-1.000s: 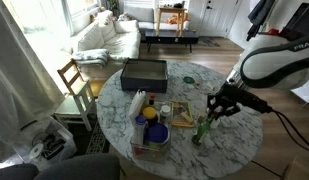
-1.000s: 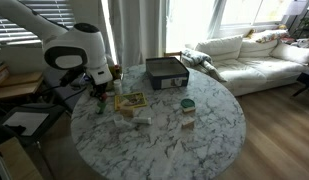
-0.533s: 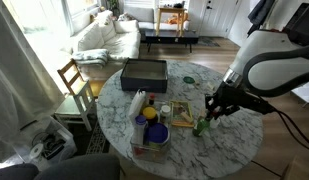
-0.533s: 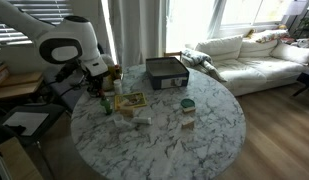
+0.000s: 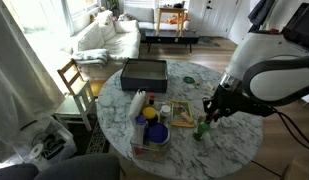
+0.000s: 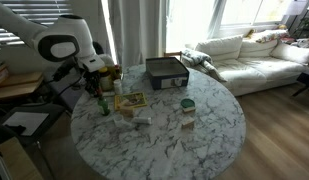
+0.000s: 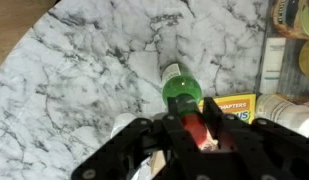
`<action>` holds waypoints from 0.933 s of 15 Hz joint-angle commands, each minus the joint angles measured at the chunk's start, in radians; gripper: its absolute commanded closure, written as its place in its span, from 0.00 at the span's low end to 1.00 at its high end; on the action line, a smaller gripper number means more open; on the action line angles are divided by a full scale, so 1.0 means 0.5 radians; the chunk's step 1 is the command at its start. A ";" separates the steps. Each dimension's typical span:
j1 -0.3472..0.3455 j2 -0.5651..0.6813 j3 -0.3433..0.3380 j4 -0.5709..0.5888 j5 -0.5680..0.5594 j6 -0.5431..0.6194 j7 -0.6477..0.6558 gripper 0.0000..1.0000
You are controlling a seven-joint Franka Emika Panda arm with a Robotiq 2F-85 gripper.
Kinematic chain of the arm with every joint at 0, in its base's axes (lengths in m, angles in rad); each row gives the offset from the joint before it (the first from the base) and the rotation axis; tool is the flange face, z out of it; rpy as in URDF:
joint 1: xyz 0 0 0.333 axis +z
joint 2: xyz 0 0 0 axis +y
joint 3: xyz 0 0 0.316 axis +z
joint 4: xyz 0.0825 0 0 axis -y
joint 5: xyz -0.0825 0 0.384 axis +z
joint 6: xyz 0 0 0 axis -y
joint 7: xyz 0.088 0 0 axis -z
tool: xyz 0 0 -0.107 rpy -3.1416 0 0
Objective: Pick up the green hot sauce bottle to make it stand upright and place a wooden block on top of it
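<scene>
Green bottle standing on marble table, claw close over its top; grip or opening unclear.

Gripper comes in from 6 o'clock, its black fingers clamped either side of a red cap. The green bottle runs off toward 12 o'clock over the marble table. There's a yellow box at the bottle's 3 o'clock, and brown floor at 10 o'clock.
</scene>
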 commanded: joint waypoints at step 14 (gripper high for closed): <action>0.026 -0.056 0.018 0.074 -0.171 -0.175 0.018 0.08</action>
